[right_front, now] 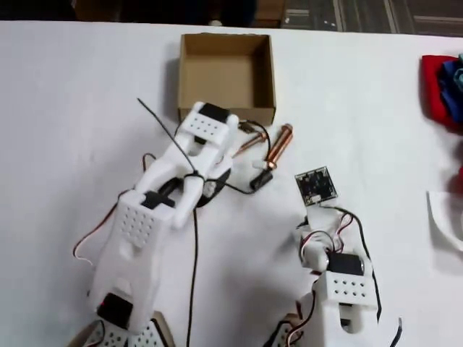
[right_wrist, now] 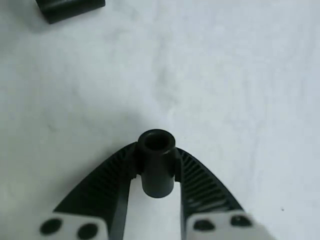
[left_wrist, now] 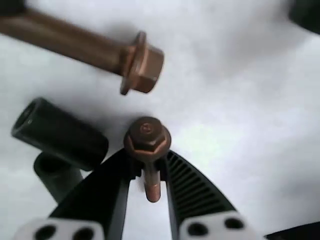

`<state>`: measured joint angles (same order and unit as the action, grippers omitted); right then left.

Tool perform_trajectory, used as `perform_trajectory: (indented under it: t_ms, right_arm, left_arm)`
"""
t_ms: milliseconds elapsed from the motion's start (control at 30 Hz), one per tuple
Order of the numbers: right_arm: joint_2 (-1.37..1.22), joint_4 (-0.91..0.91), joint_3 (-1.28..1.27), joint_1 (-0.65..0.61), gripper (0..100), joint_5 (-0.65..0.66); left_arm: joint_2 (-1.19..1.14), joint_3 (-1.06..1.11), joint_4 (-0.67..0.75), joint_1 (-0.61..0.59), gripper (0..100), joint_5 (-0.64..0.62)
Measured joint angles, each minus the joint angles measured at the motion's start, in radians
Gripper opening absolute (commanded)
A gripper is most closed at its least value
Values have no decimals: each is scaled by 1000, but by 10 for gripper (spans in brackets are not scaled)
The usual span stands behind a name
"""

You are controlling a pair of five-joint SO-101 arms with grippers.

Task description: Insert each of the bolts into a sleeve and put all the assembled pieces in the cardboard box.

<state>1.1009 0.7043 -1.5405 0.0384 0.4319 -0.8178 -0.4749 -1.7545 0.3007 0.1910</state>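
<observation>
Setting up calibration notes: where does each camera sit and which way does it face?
High view: fixed above, looking down on white table, cardboard box, both white arms.
Left wrist view: rides that wrist, facing down past its black fingers, shut on a copper hex-head bolt.
Right wrist view: likewise; its fingers grip a black cylindrical sleeve.
Shared: high and left wrist views show the loose copper bolt.
</observation>
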Motion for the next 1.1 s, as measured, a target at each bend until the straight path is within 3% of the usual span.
perform_trajectory:
  t_ms: [200,400,1100]
  right_arm:
    - [0,0,0,0,21,0]
    - [0,0,0,0,21,0]
    - [0,0,0,0,21,0]
  left_arm:
    - [0,-35,5,3,33,-95]
    - [-3,-124,-9,15,142,-103]
    - [-66,-140,63,26,94,-109]
